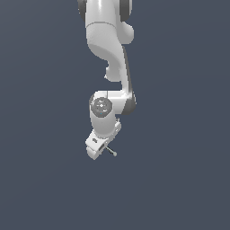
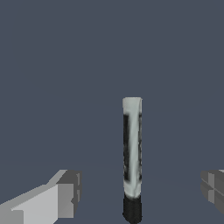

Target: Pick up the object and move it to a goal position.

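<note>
The object (image 2: 131,153) is a thin stick with a black end, a grey streaked shaft and a pale tip. In the wrist view it lies between my two fingers, and neither finger touches it. My gripper (image 2: 140,188) is open, with one finger (image 2: 65,192) far to one side of the stick and the other finger (image 2: 213,187) far to the opposite side. In the exterior view the object (image 1: 112,152) pokes out from under the tilted gripper (image 1: 106,147), its pale tip toward the exterior view's right. Whether the stick rests on the surface cannot be told.
The white arm (image 1: 110,54) comes down from the top of the exterior view. A plain dark blue-grey surface (image 1: 179,179) fills everything around it.
</note>
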{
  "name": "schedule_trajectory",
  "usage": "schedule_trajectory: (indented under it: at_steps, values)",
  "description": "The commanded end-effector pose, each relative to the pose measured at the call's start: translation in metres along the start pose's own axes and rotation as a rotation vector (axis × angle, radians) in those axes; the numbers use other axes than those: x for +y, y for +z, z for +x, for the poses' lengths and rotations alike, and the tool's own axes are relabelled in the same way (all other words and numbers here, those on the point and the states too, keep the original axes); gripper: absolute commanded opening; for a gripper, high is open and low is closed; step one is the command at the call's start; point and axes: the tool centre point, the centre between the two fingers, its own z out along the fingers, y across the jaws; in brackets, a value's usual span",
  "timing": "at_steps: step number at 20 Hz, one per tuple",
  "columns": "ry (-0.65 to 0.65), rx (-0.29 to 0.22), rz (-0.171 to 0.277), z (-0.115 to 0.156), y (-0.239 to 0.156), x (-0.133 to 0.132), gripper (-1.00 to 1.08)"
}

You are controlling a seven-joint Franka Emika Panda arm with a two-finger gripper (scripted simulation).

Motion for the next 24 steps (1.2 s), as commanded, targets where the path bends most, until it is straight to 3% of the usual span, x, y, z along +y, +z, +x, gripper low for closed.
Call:
schedule_trajectory:
  at_steps: [1, 12, 13, 24]
  values:
    - [-0.001, -0.001, 0.001, -0.001, 0.010, -0.001, 1.00]
    - [-0.003, -0.001, 0.001, 0.000, 0.043, 0.000, 1.00]
    - [-0.003, -0.001, 0.001, 0.000, 0.043, 0.000, -1.00]
    - [-0.003, -0.001, 0.001, 0.000, 0.043, 0.000, -1.00]
